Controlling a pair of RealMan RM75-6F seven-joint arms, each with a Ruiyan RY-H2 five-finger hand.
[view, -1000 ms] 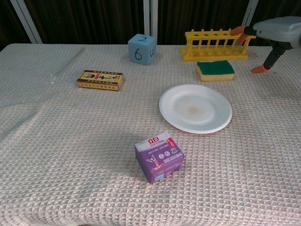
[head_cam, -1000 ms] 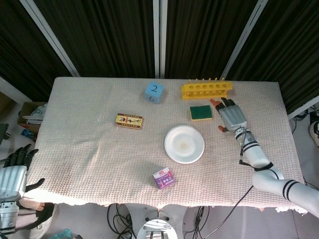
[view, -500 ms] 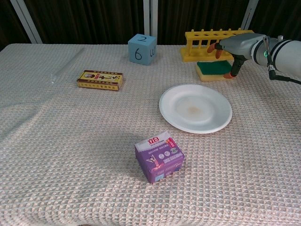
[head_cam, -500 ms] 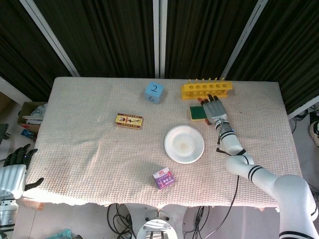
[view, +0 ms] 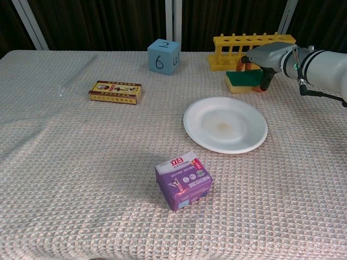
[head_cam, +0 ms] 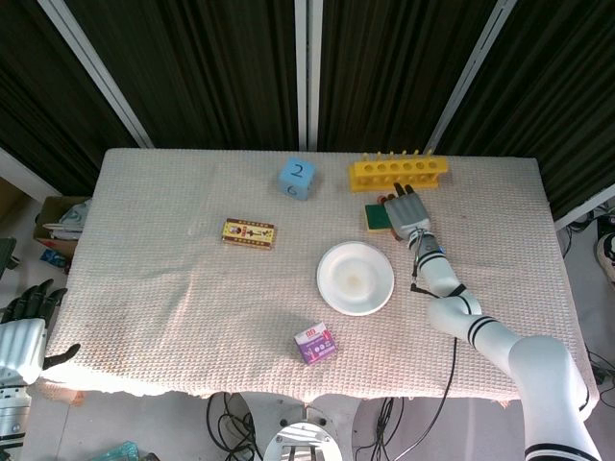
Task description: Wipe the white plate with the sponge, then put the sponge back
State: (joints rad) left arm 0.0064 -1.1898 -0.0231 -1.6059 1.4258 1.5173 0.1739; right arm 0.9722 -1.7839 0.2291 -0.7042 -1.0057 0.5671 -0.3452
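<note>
The green and yellow sponge (head_cam: 376, 218) (view: 240, 81) lies on the table just beyond the white plate (head_cam: 332, 279) (view: 238, 142), which has a faint brown stain in its middle. My right hand (head_cam: 405, 213) (view: 271, 57) rests over the sponge's right part, fingers reaching past its far edge and the thumb at its near right corner. I cannot see a firm grip, and the sponge still sits flat on the cloth. My left hand (head_cam: 24, 336) hangs off the table's near left corner, fingers apart and holding nothing.
A yellow tube rack (head_cam: 398, 172) (view: 252, 51) stands right behind the sponge. A blue numbered cube (head_cam: 297, 178) (view: 163, 56) sits at the back, a flat yellow-brown box (head_cam: 249, 233) (view: 115, 91) to the left, and a purple carton (head_cam: 316, 343) (view: 183, 180) near the front.
My right hand has moved left from beside the sponge and come down onto it. The sponge, plate and left hand have stayed put.
</note>
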